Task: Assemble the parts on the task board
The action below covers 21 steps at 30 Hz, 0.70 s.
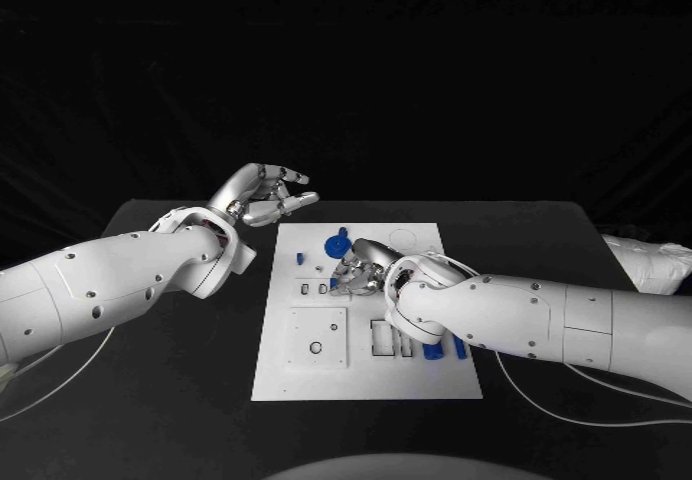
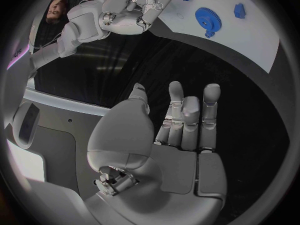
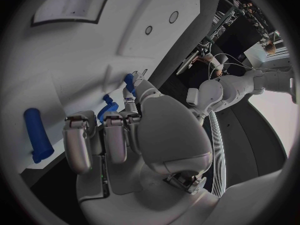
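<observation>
White plate of the task board (image 1: 433,375) lies on the black table (image 1: 173,360), and the right hand (image 1: 364,268) hovers over its middle with fingers curled above the surface. In the right wrist view the right hand's fingertips (image 3: 130,101) press around a small blue part (image 3: 129,81), and another short toothed blue part (image 3: 107,109) sits just beside the curled fingers; whether the first piece is truly pinched or only touched, I cannot tell. A long blue peg (image 3: 37,134) lies on the board off to the side of that hand, apart from it. Just beyond the right hand's fingertips a blue gear (image 1: 338,241) rests on the plate, with a small blue block (image 1: 300,258) near it.

The left hand (image 1: 267,195) hovers off the board's far corner, over the black table, holding nothing. In the left wrist view its fingers (image 2: 187,117) are loosely extended and apart, and past them show the gear (image 2: 207,19) and a small blue piece (image 2: 239,10).
</observation>
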Each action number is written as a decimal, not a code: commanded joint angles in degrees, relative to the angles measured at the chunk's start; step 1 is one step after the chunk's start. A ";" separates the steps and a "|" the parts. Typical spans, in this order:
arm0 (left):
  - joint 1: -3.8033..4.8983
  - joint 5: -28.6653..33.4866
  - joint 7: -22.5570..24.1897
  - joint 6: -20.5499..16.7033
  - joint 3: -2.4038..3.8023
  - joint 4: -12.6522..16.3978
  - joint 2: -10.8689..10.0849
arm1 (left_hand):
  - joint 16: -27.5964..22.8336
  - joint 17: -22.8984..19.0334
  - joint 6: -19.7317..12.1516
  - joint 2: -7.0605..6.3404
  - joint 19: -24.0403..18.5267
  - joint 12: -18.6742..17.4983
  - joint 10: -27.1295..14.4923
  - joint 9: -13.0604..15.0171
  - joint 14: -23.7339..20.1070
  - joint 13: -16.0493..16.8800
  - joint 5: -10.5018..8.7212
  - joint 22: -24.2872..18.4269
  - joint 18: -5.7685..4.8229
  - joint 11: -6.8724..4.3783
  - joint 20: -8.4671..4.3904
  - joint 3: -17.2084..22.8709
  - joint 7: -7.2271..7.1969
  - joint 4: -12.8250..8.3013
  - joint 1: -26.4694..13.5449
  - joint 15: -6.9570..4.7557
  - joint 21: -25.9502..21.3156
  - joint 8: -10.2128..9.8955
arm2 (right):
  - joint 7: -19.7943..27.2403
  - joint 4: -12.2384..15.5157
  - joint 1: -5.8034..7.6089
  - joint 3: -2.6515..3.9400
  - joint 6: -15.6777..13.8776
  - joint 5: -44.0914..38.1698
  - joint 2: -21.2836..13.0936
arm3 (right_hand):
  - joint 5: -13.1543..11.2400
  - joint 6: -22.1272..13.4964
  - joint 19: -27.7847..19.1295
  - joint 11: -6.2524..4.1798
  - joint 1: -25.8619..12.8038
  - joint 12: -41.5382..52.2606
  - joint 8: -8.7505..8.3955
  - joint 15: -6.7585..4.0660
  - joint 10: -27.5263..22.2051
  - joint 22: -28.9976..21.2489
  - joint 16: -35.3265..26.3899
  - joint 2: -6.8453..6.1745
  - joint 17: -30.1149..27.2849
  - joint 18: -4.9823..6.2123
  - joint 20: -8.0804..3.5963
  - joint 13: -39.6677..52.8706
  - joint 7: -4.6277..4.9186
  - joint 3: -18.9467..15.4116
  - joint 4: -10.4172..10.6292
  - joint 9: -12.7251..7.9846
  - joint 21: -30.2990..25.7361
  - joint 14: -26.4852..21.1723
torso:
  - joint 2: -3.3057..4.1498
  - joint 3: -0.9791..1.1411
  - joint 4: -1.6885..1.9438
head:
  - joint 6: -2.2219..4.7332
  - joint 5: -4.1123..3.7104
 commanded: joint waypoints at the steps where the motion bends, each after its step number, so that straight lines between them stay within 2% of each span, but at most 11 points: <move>1: 0.06 -0.05 0.52 0.16 0.05 0.16 0.01 | -0.05 0.11 0.55 0.49 0.07 -0.36 0.48 -0.05 -0.12 -0.02 -0.28 0.15 0.36 0.00 0.11 -0.36 -0.06 0.01 0.32 -0.02 -0.32 -0.32 | -0.38 0.11 -0.06 -0.01 1.21 -0.69 0.01 | 0.08 -0.49 6.00 0.34 0.10 0.23 -0.32 0.46 6.11 15.08 0.23 0.32 15.09 -0.81 0.53 15.07 0.11 -0.20 -0.14 -0.08 0.26 5.98 | 0.03 0.01 0.04 | -0.03 -0.16; 5: 0.06 -0.06 0.57 0.10 0.06 0.11 -0.05 | -0.05 0.11 0.55 0.49 0.07 -0.36 0.48 -0.05 -0.12 -0.02 -0.28 0.15 0.36 0.00 0.11 -0.36 -0.06 0.01 0.32 -0.02 -0.32 -0.32 | -0.50 0.17 -0.07 -0.02 1.40 -0.79 -0.02 | -0.13 -1.99 6.00 0.73 -0.21 0.23 -1.36 0.71 6.11 15.08 0.23 -0.06 15.09 -0.81 0.76 15.07 0.57 -0.49 -0.21 -0.45 0.26 5.98 | 0.03 -0.02 0.03 | -0.05 -0.23; 7: 0.06 -0.06 0.57 0.13 0.06 0.08 -0.04 | -0.05 0.11 0.55 0.49 0.07 -0.36 0.48 -0.05 -0.12 -0.02 -0.28 0.15 0.36 0.00 0.11 -0.36 -0.06 0.01 0.32 -0.02 -0.32 -0.32 | -0.53 0.21 -0.07 -0.03 1.47 -0.84 -0.08 | -0.33 -4.06 6.00 1.19 -0.56 0.23 -2.05 1.05 6.11 15.08 0.23 -0.52 15.09 -0.81 1.05 15.07 1.04 -0.81 -0.24 -0.89 0.26 5.98 | 0.01 0.01 0.00 | 0.04 -0.15; 11: 0.06 -0.07 0.59 0.16 0.06 0.08 -0.02 | -0.05 0.11 0.55 0.49 0.07 -0.36 0.48 -0.05 -0.12 -0.02 -0.28 0.15 0.36 0.00 0.11 -0.36 -0.06 0.01 0.32 -0.02 -0.32 -0.32 | -0.48 0.38 -0.11 -0.04 1.41 -0.88 -0.24 | -0.41 -7.33 6.00 2.11 -1.24 0.23 -2.03 1.88 6.11 15.08 0.23 -1.23 15.09 -0.81 1.74 15.07 2.15 -1.40 -0.22 -1.40 0.26 5.98 | 0.03 0.00 0.00 | 0.13 -0.21; 14: 0.06 -0.07 0.62 0.17 0.06 0.01 0.02 | -0.05 0.11 0.55 0.49 0.07 -0.36 0.48 -0.05 -0.12 -0.02 -0.28 0.15 0.36 0.00 0.11 -0.36 -0.06 0.01 0.32 -0.02 -0.32 -0.32 | -0.36 0.55 -0.14 -0.04 1.16 -0.89 -0.32 | -0.43 -8.71 6.00 2.57 -1.68 0.23 -1.99 2.37 6.11 15.08 0.23 -1.65 15.09 -0.81 2.16 15.07 2.63 -1.76 -0.17 -1.48 0.26 5.98 | 0.01 0.00 -0.01 | 0.09 -0.19; 21: 0.06 -0.07 0.69 0.24 0.06 -0.05 0.06 | -0.04 0.13 0.56 0.51 0.05 -0.36 0.49 -0.05 -0.11 -0.02 -0.27 0.14 0.37 0.00 0.11 -0.39 -0.06 0.01 0.37 -0.02 -0.36 -0.35 | 0.87 1.45 -0.17 -0.04 -1.62 -0.98 -0.87 | -1.23 -10.32 6.00 3.10 -3.27 0.23 -1.87 3.06 6.11 15.08 0.23 -2.52 15.09 -0.81 2.87 15.07 3.14 -2.70 0.61 -1.41 0.26 5.98 | 0.01 0.04 0.04 | 0.18 -0.07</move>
